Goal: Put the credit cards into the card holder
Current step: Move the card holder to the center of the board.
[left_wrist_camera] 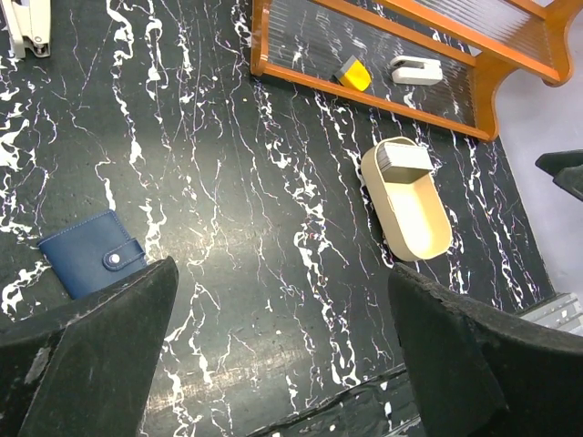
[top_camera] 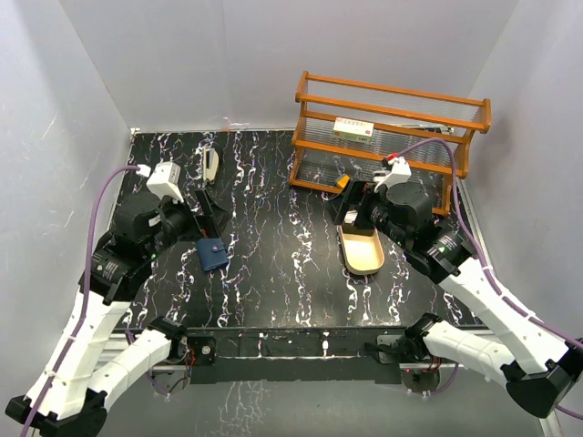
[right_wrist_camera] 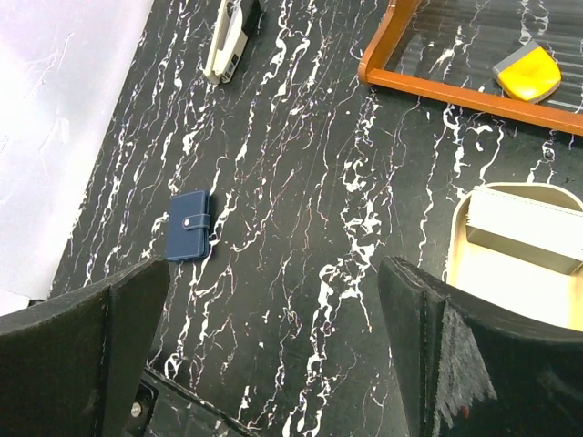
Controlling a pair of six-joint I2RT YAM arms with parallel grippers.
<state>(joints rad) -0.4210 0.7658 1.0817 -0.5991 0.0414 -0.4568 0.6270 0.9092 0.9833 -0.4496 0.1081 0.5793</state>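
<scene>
Closed navy card holder lies on the desk beside the left tool, fingers spread and empty. The right tool, also spread, hovers near the gold tray holding a pale stack, possibly the cards, likely to fetch them.

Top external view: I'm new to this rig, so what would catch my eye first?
The orange wooden rack at the far right stands out. Before it lies a gold oval tray holding a pale stack of cards, and the shut navy card holder lies left of centre.
</scene>
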